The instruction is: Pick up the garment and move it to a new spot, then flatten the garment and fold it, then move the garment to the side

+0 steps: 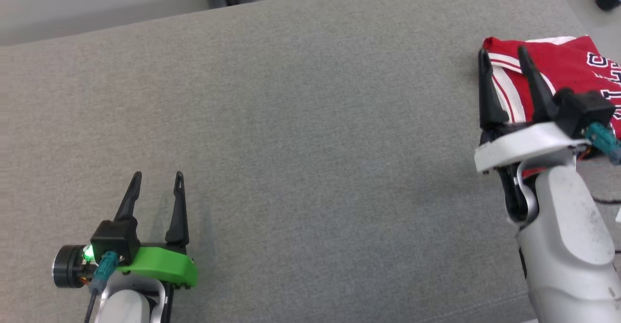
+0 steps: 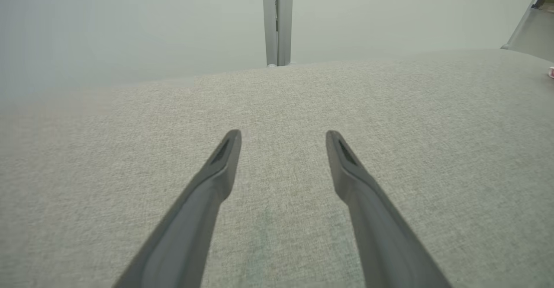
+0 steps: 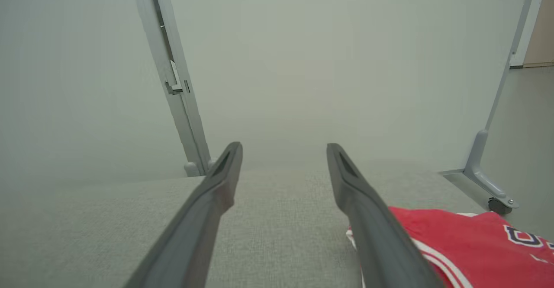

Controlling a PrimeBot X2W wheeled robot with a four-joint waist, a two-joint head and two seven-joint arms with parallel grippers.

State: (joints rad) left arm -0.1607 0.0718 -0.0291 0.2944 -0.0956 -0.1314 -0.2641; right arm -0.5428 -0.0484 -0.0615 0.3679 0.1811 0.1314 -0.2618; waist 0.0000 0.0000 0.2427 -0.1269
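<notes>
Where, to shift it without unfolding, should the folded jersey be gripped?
Probably its left folded edge, by the white striped sleeve, coming from the bare grey surface: the jersey lies flat, layers stacked there, beside the open right end effector.

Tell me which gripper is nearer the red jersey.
Right. The right gripper is open over the left edge of the red jersey; the left gripper is far across the gray surface.
</notes>
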